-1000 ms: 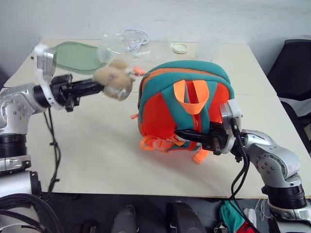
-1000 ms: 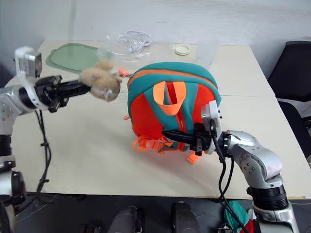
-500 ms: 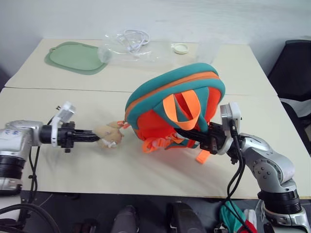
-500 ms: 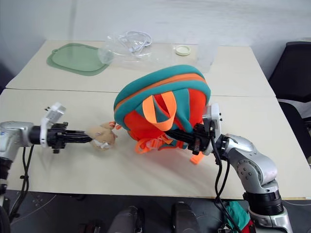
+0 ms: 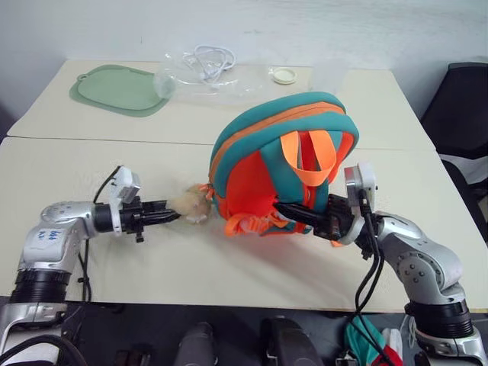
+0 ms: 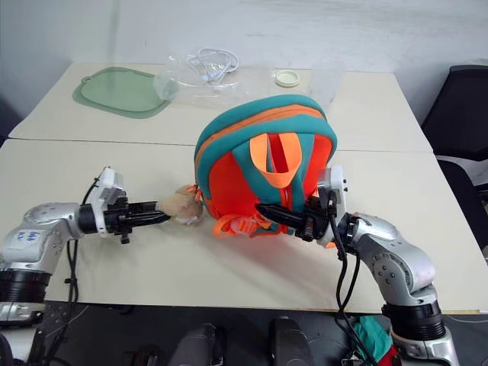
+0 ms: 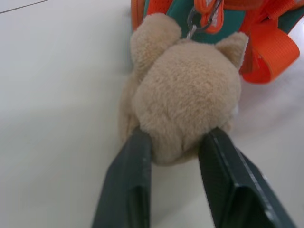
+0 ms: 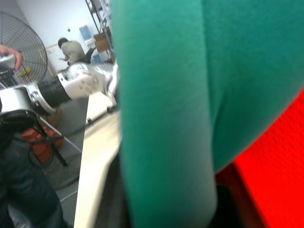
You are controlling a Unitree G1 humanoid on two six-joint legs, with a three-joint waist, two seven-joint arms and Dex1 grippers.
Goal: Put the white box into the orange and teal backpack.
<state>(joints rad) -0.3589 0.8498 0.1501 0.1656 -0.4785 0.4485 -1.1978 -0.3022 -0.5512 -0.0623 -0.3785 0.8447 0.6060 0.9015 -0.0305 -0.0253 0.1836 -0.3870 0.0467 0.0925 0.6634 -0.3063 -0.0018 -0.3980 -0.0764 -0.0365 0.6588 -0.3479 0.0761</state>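
The orange and teal backpack (image 5: 282, 168) stands upright in the middle of the table, straps facing me. Its tan plush bear head (image 7: 185, 95) lies on the table by the backpack's lower left corner, clipped to it. My left gripper (image 5: 169, 216) reaches in low from the left, one finger against each side of the bear head, pinching the plush. My right gripper (image 5: 286, 211) comes in from the right among the straps at the backpack's lower front. In the right wrist view a teal strap (image 8: 161, 118) lies right in front of the lens. The white box is out of view.
At the back of the table (image 5: 114, 168) lie a pale green mat (image 5: 118, 90), a clear plastic bag with white cable (image 5: 202, 69), a small round lid (image 5: 284, 75) and a clear container (image 5: 328, 76). A black chair (image 5: 461, 114) stands to the right.
My left gripper came down from high up to table level with the bear head, then in toward the backpack. The backpack tipped left, then stood upright again. The right arm stayed put.
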